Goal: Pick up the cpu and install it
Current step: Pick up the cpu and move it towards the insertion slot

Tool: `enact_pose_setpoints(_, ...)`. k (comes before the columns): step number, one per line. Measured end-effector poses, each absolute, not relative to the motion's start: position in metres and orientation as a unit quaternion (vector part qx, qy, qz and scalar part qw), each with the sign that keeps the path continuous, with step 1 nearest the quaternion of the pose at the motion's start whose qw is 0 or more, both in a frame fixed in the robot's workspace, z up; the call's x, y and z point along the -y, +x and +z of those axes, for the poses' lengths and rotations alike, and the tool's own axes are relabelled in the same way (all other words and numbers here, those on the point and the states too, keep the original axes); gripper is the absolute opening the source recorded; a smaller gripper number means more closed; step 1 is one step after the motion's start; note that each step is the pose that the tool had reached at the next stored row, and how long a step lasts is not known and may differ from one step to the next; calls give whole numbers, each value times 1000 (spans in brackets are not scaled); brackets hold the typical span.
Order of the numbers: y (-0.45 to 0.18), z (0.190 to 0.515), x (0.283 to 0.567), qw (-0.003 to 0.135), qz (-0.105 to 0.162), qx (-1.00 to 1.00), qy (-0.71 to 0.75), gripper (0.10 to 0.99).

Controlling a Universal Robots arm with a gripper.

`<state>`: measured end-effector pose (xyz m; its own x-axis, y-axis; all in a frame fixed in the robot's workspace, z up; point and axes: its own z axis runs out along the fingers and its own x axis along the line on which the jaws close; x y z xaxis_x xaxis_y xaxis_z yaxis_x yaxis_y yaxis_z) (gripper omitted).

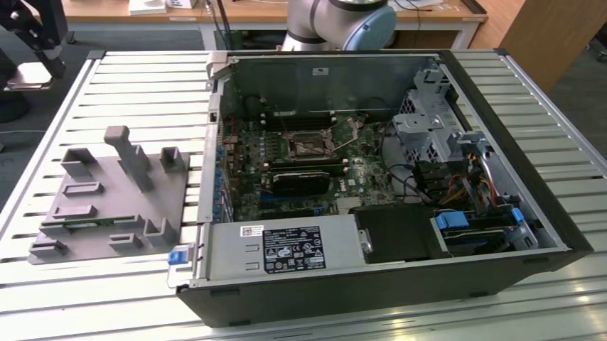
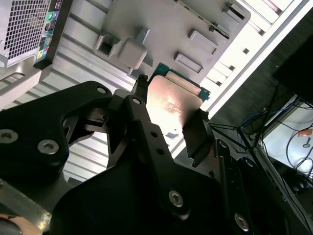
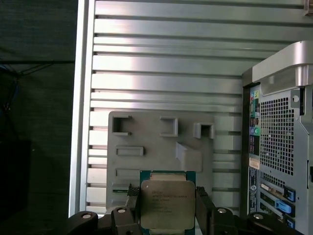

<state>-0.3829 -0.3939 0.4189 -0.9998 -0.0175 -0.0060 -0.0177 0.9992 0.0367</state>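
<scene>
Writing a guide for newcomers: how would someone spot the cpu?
Start at the open case on the slatted table; a grey tray lies beside it. In the first wrist view the cpu is gripped by the end effector before that tray: flat, square, shiny metal top, green rim, unlike the grey blocks.

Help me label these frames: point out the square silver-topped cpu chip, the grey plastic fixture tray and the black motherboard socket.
cpu chip point(image 3: 167, 204): first wrist view, centre of metal lid.
fixture tray point(image 1: 112, 207): exterior view, bare flat base.
motherboard socket point(image 1: 308, 147): exterior view, socket centre.

Faint print on the cpu point(image 3: 165, 205); white label point(image 1: 292, 250); neither legible.
</scene>
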Motion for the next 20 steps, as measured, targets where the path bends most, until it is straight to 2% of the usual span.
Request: enact_pose_setpoints(20,-358,419,394,3,18,-1000,-9,541)
